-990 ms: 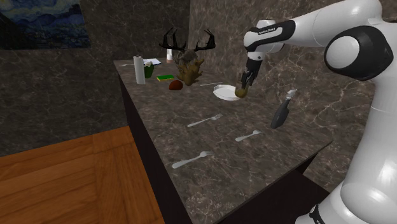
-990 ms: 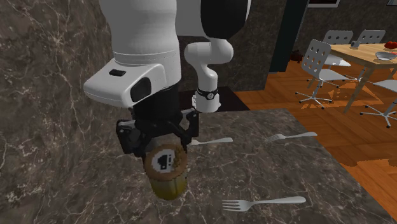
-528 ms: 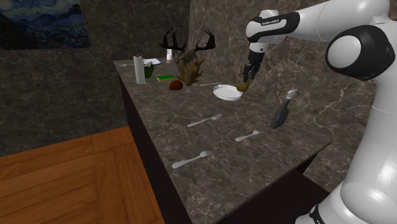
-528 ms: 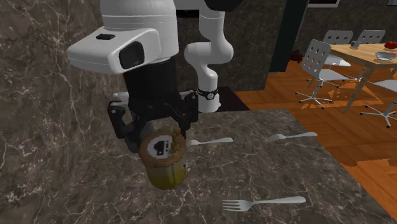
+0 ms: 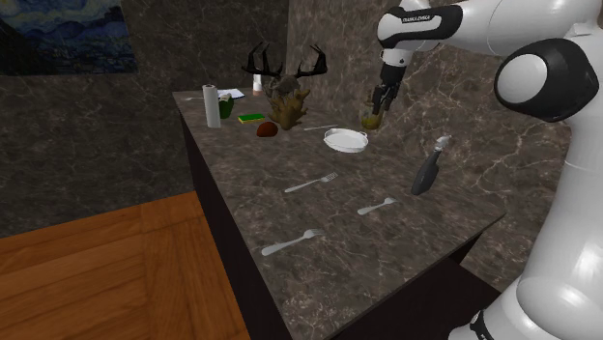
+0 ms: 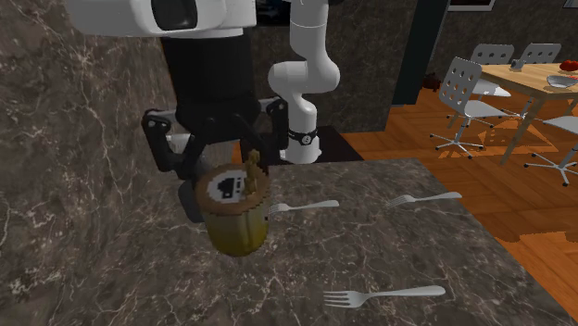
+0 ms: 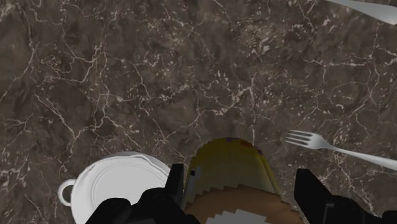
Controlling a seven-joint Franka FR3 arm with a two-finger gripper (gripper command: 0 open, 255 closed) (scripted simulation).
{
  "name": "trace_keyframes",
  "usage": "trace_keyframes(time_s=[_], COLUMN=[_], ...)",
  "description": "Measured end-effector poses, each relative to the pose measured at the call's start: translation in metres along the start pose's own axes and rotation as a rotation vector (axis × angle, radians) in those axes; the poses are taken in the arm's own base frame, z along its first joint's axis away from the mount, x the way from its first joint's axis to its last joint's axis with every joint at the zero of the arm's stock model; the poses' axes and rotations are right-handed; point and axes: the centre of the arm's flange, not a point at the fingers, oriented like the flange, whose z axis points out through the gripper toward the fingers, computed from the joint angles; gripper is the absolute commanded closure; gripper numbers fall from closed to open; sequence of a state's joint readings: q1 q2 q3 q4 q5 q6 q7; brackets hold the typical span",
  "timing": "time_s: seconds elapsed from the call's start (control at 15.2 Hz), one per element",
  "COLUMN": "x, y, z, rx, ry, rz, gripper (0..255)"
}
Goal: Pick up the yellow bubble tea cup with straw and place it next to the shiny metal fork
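Note:
My black gripper (image 5: 378, 104) is shut on a yellow-brown bubble tea cup (image 5: 370, 121) and holds it in the air above the dark marble counter (image 5: 406, 241), near the back wall. In the second exterior view the cup (image 6: 236, 220) hangs tilted below the gripper (image 6: 219, 162), a short straw poking from its lid. In the wrist view the fingers (image 7: 179, 185) clasp the cup (image 7: 233, 170) on both sides. Three metal forks lie on the counter: one (image 5: 311, 182) mid-counter, one (image 5: 377, 206) nearer the stand, one (image 5: 290, 241) by the front edge. The fork (image 7: 326, 147) closest to the cup lies beside it below.
A white plate (image 5: 346, 140) sits just under and beside the cup. A dark bottle stands toward the stand. A paper towel roll (image 5: 211, 106), an antlered ornament (image 5: 288, 92) and small items crowd the far end. The counter drops to a wooden floor (image 5: 97, 280).
The gripper has risen with the cup, lifting it well off the counter and drifting slightly toward the back wall. The forks and plate have not moved.

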State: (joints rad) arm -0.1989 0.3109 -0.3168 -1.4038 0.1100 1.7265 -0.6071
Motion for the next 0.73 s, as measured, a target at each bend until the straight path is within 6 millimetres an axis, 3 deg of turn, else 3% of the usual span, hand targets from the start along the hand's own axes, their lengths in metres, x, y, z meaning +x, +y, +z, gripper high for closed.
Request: trace_keyframes(time_s=[0.13, 0.26, 0.73], x=[0.0, 0.001, 0.005], y=[-0.001, -0.016, -0.103], z=[-0.01, -0.013, -0.014], rx=[0.0, 0.0, 0.0], ry=[0.0, 0.0, 0.0], rz=[0.0, 0.0, -0.001], gripper=[255, 255, 255])
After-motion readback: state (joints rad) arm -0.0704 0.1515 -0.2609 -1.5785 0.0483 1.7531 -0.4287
